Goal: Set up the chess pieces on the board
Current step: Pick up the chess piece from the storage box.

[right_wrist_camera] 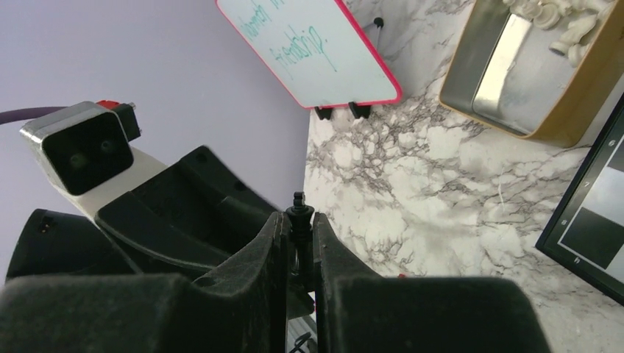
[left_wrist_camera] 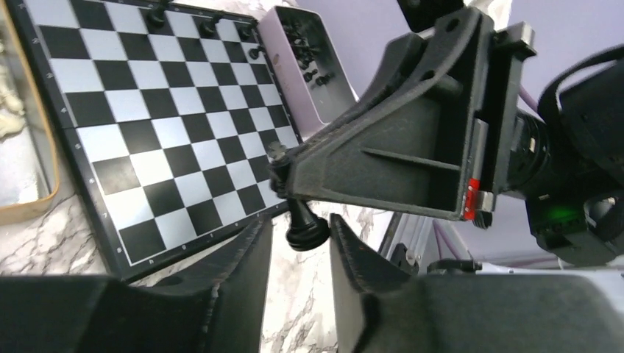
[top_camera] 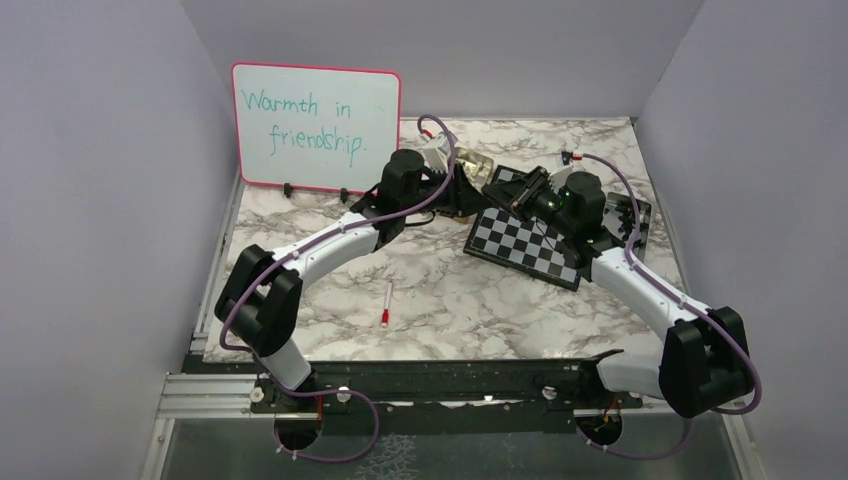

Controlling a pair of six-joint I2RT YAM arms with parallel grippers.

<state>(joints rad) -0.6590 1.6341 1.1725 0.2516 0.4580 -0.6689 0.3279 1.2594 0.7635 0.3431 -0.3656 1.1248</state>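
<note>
The right hand (right_wrist_camera: 299, 229) pinches a black chess piece (right_wrist_camera: 298, 209), with the whiteboard (right_wrist_camera: 309, 44) beyond over marble

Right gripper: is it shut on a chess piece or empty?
Shut on a black chess piece: in the right wrist view the right gripper pinches its stem, head poking out.

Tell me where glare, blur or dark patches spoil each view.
Top external: even light, whiteboard writing legible. Left wrist: the left fingers are soft and dark up close; the board is sharp, pale checks bright. Right wrist: the metal tin shows a glare streak; the right fingers are blurred black.
</note>
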